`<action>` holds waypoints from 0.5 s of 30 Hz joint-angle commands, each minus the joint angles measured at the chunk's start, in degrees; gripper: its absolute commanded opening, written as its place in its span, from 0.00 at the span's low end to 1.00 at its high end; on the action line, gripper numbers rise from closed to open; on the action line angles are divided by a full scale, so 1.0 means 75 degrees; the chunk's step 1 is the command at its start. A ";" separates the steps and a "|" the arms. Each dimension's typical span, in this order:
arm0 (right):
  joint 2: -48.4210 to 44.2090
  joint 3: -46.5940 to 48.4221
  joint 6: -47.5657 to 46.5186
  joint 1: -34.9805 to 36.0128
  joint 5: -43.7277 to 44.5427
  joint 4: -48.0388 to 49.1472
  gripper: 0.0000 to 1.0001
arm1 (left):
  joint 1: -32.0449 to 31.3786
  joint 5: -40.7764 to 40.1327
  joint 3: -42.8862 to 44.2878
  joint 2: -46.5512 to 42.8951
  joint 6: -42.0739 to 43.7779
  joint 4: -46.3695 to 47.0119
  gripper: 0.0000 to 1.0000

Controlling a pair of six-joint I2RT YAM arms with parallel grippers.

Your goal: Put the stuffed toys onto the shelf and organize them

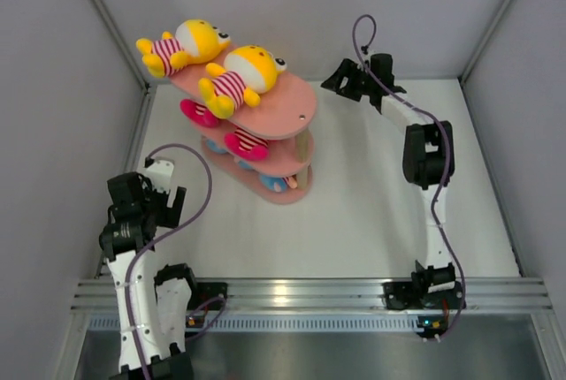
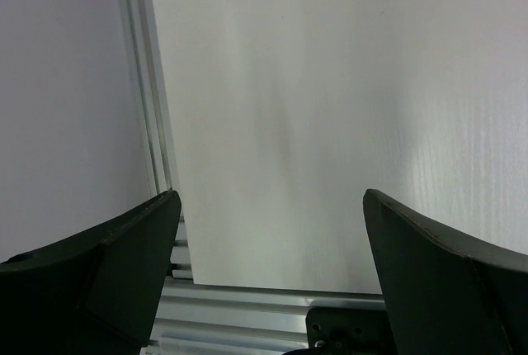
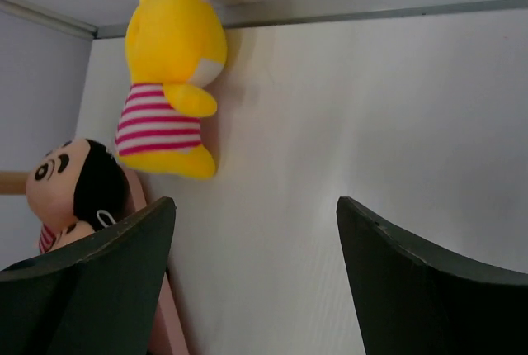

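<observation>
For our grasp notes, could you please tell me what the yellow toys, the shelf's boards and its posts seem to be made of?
Yellow toys: soft plush fabric, matte and fuzzy, with rounded stuffed limbs.
Boards: rigid, smooth pink sheet, perhaps painted wood or plastic.
Posts: likely bare light wood, judging by the pale tan colour.

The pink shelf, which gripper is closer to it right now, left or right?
Right. The right gripper hangs open just beyond the right end of the shelf, well below its top board. The left gripper is open too, off its near-left side, clearly farther away.
</observation>
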 commanded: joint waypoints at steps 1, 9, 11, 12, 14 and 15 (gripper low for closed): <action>0.1672 0.1997 0.1464 0.0356 -0.0929 0.1481 0.79 | 0.0043 -0.0185 0.0327 0.0491 0.0001 0.0538 0.98; 0.3683 0.3436 0.3197 0.1294 -0.0218 0.3169 0.82 | 0.0031 -0.0702 0.0643 0.1113 -0.0011 0.0550 0.98; 0.3917 0.3412 0.3374 0.1493 -0.0169 0.3437 0.82 | 0.0043 -0.0714 0.0655 0.1241 -0.0011 0.0538 0.98; 0.3999 0.3540 0.3409 0.1563 -0.0087 0.3439 0.82 | 0.0043 -0.0702 0.0655 0.1300 -0.0011 0.0550 0.98; 0.4234 0.3751 0.3329 0.1762 0.0042 0.3218 0.82 | 0.0043 -0.0655 0.0667 0.1440 -0.0011 0.0538 0.98; 0.4292 0.3891 0.3270 0.1833 0.0228 0.2996 0.82 | 0.0043 -0.0643 0.0690 0.1487 -0.0022 0.0550 0.98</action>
